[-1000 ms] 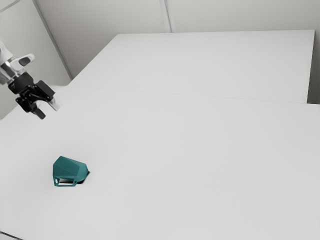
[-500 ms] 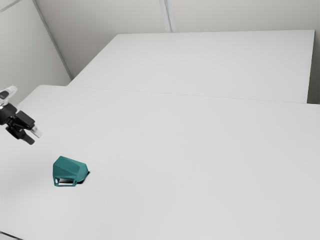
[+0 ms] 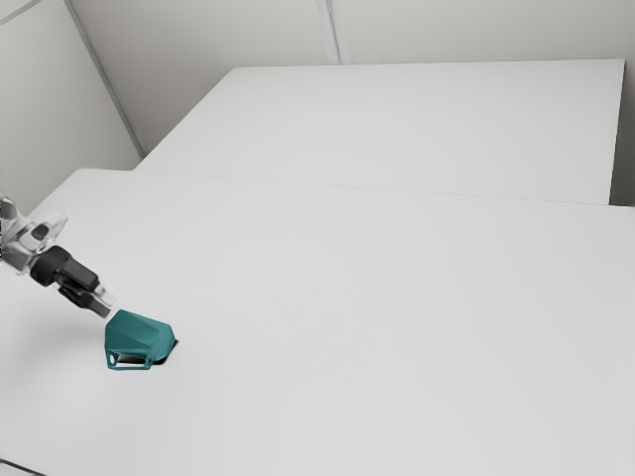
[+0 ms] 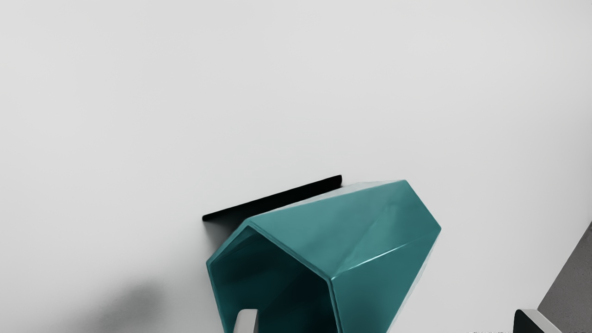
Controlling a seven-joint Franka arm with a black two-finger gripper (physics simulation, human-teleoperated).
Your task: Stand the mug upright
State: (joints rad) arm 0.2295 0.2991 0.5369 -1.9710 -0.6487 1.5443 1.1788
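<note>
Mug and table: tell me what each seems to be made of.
The mug looks like glazed ceramic, though glossy plastic is possible: its smooth teal facets carry soft reflections and a bright gleam along one edge. The table could be laminate or painted board with a matte finish: its surface is evenly pale, with no grain and only soft shading.

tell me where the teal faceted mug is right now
The teal faceted mug lies on its side on the white table, toward the exterior view's left, close by the black two-finger gripper.
</note>
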